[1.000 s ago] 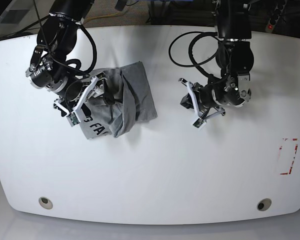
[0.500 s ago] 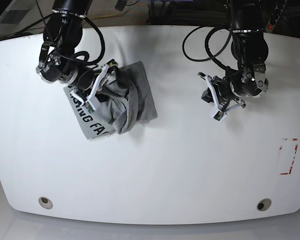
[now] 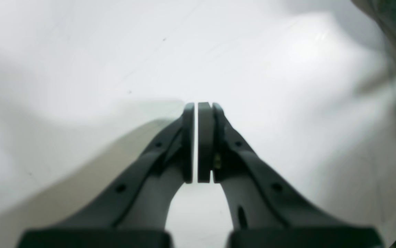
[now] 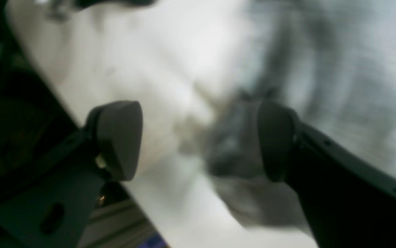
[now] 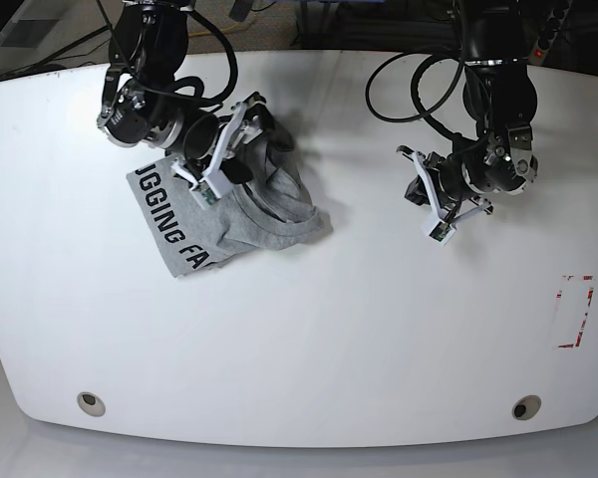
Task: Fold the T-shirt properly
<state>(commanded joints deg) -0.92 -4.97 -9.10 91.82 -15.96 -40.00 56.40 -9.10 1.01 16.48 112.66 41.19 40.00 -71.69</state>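
The heather-grey T-shirt (image 5: 264, 221) lies bunched at the table's left, with its black lettering (image 5: 171, 221) showing on the lower left part. My right gripper (image 5: 225, 149) hovers over the shirt's back edge. In the right wrist view the right gripper (image 4: 198, 137) is open, its fingers (image 4: 118, 137) wide apart, with blurred grey cloth (image 4: 339, 69) behind them. My left gripper (image 5: 435, 211) is over bare table right of the shirt. In the left wrist view the left gripper (image 3: 198, 106) is shut with nothing between the pads.
The white table (image 5: 309, 339) has a red-and-white marking (image 5: 575, 311) near its right edge and two round holes (image 5: 91, 402) (image 5: 524, 407) near the front edge. Black cables loop behind both arms at the back.
My right arm has moved toward the back of the table. The shirt has shifted with it, showing more lettering, and its right flap now reaches lower right. My left arm moved right, then held.
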